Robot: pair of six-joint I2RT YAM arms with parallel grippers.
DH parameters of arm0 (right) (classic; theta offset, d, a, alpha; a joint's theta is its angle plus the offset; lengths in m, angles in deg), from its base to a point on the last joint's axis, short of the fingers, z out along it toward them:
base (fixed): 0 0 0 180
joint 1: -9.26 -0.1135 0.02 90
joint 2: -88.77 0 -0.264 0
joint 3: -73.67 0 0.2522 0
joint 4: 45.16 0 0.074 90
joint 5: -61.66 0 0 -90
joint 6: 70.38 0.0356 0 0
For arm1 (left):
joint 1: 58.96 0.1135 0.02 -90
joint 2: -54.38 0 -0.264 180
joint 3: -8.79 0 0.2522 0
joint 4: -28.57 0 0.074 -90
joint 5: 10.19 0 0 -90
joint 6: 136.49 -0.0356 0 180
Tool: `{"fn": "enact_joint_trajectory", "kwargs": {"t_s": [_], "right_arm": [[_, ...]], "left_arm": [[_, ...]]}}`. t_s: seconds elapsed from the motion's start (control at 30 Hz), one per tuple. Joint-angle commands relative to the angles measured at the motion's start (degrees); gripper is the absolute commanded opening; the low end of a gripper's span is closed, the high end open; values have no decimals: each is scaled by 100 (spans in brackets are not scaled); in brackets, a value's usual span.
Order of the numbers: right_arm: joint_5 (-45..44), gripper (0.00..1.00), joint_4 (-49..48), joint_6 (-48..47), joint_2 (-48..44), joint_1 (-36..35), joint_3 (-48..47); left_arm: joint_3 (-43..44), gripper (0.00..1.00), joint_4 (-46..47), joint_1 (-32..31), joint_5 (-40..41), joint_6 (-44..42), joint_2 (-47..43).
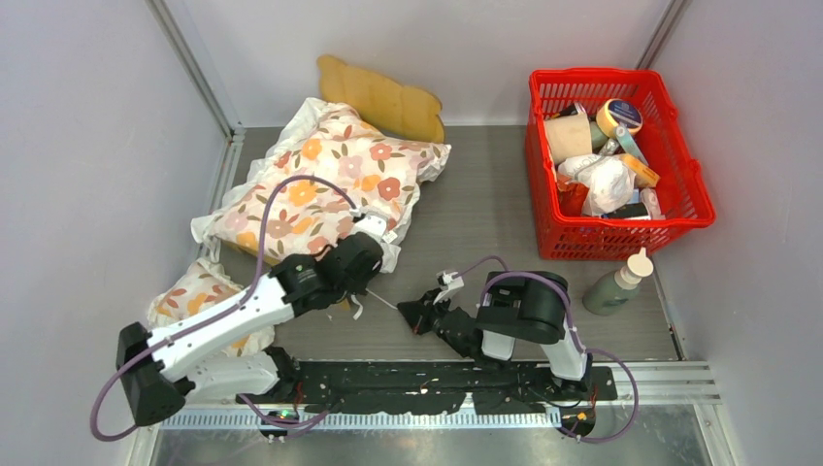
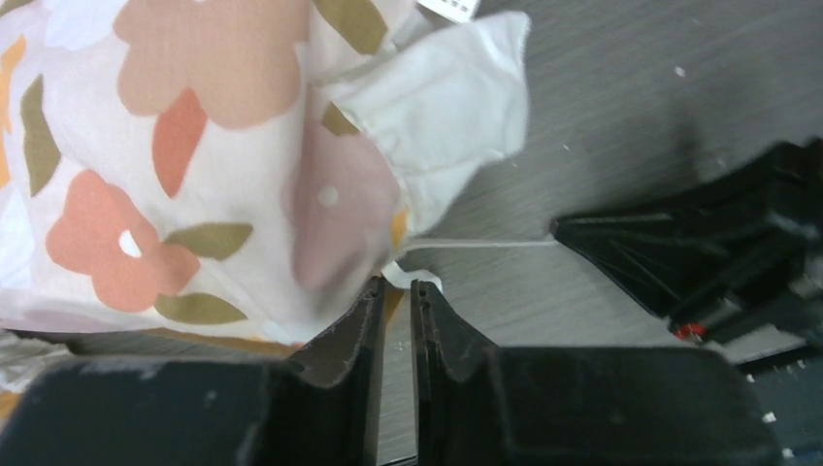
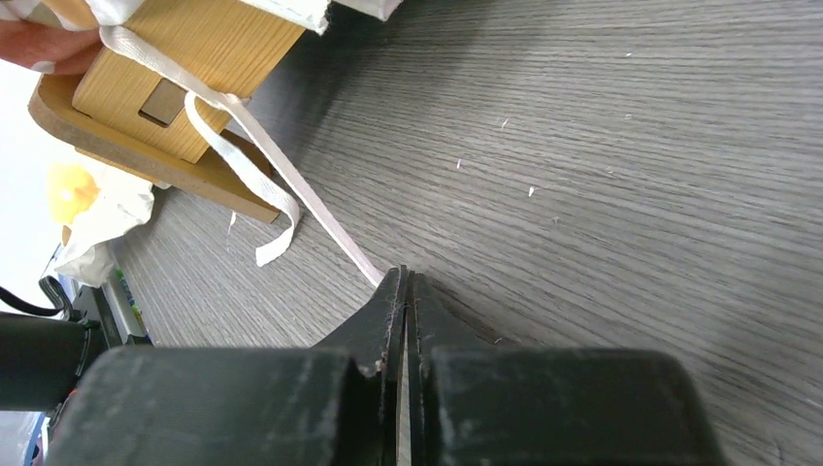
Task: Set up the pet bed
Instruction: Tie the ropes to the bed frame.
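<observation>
A grey wood-grain surface (image 1: pixel 485 214) is enclosed by pale walls (image 1: pixel 437 39). The pet bed (image 1: pixel 383 97) is placed at 11 o'clock, mostly covered by a floral cushion (image 1: pixel 330 175), its headboard by the back wall. A red basket (image 1: pixel 621 165) is set at 2 o'clock. The left fingers (image 2: pixel 349 330) are parted narrowly beside the cushion, nothing gripped; the right fingers (image 3: pixel 374 330) are closed on a white ribbon (image 3: pixel 320 218).

The left claw (image 2: pixel 395 284) reaches forward with jaws slightly parted, while the low right claw (image 3: pixel 400 273) pinches a white ribbon (image 3: pixel 320 218).
</observation>
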Motion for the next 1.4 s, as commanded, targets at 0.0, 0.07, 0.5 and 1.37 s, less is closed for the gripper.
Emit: {"fn": "enact_joint_trajectory", "kwargs": {"t_s": [0.0, 0.07, 0.5, 1.37], "right_arm": [[397, 6, -481, 22, 361, -164, 135], [418, 6, -482, 17, 368, -157, 110], [692, 6, -471, 393, 623, -187, 173], [2299, 95, 4972, -985, -3260, 992, -1277]], "left_arm": [[-458, 24, 180, -402, -213, 20, -810], [-806, 29, 302, -555, -190, 240, -1089], [-631, 43, -166, -226, 1174, 257, -1804], [-592, 70, 609, 1565, -346, -844, -3120]]}}
